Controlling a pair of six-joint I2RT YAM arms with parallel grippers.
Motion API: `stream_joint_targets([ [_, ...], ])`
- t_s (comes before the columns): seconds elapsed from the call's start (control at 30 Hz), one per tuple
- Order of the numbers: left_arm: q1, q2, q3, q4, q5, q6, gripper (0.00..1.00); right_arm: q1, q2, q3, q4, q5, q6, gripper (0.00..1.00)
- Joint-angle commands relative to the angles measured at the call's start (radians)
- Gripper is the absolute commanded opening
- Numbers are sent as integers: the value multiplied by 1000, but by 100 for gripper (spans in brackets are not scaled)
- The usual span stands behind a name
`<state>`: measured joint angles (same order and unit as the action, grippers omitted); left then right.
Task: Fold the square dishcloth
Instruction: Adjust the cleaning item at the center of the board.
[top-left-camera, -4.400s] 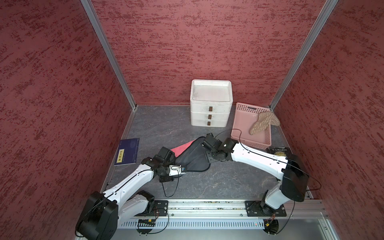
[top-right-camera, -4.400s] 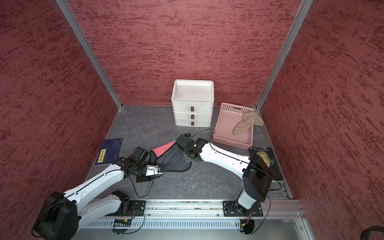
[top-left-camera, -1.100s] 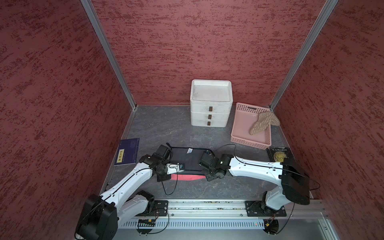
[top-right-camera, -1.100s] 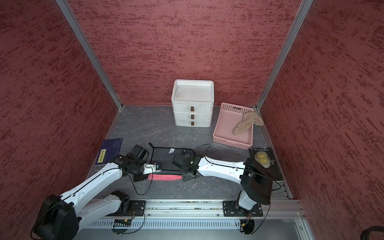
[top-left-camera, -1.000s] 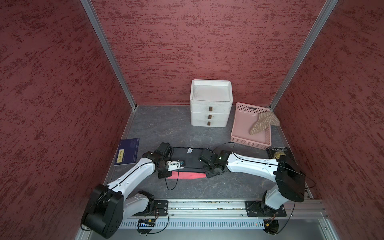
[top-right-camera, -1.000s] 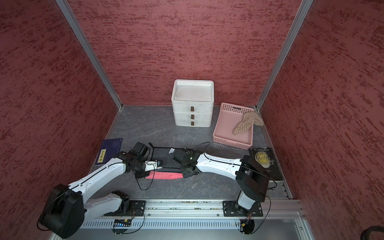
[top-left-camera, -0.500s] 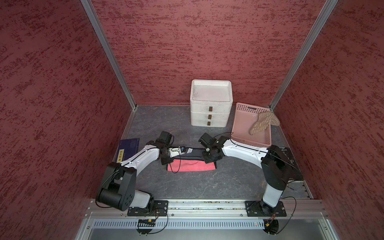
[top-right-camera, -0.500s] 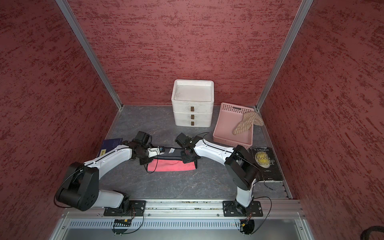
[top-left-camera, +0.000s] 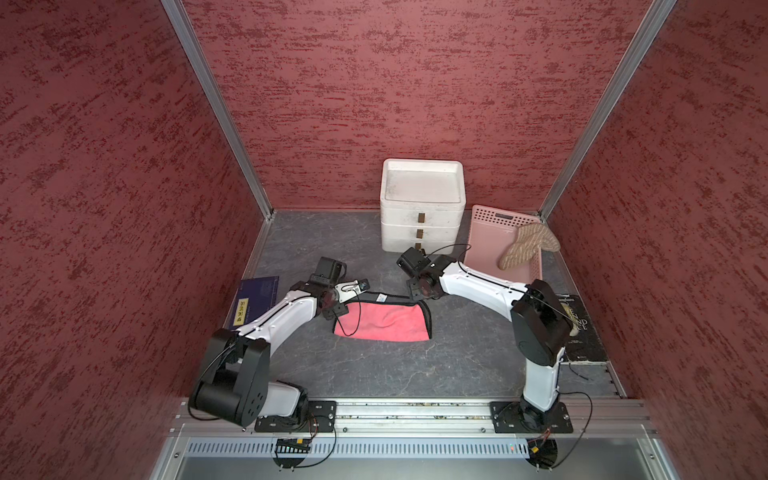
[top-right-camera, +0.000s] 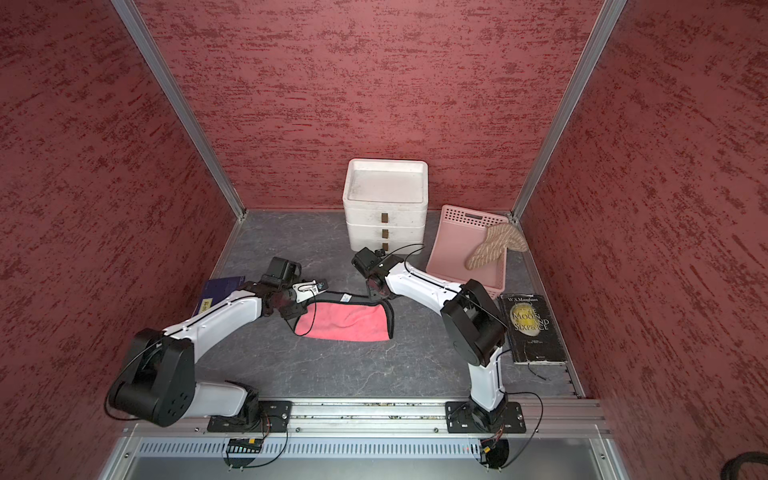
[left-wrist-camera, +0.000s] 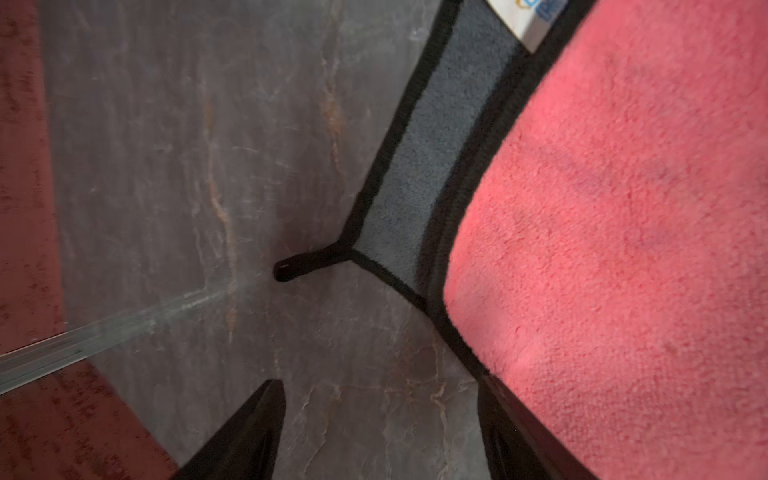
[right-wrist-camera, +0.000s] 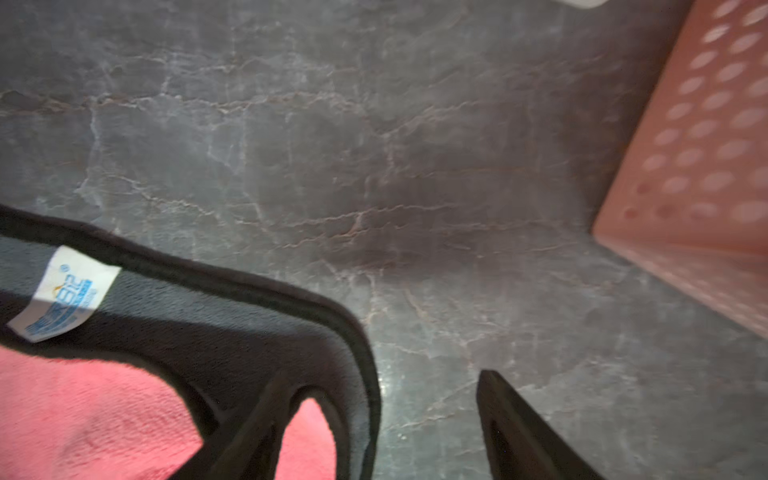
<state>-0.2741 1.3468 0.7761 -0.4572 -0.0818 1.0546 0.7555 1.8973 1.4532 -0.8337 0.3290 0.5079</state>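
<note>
The dishcloth (top-left-camera: 384, 322) lies folded at lower middle in a top view. The left gripper (left-wrist-camera: 379, 380) and right gripper (right-wrist-camera: 383, 374) stand open, empty. The right fingers hover a little above the cloth corner.

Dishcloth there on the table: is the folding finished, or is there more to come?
More to come: the dishcloth looks folded in half, pink side up, with a grey strip and label left uncovered along its far edge. In hand: nothing; the left gripper and right gripper stand open at the far corners. Left: probably squaring the edges, perhaps a second fold.
</note>
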Motion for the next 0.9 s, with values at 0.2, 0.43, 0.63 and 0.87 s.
stream_joint_targets([
  [0.2,-109,-91,-81,-58,63,-61,75,15,-68,-161,260,-544,-29,61],
  [0.43,-116,107,-107,124,-74,-76,69,-125,35,-274,347,-580,32,49],
  [0.63,-120,153,-131,212,-121,-45,70,-106,-104,-445,334,-546,37,46],
  [0.87,-142,241,-97,371,-137,-28,72,62,-221,-483,214,-635,19,29],
])
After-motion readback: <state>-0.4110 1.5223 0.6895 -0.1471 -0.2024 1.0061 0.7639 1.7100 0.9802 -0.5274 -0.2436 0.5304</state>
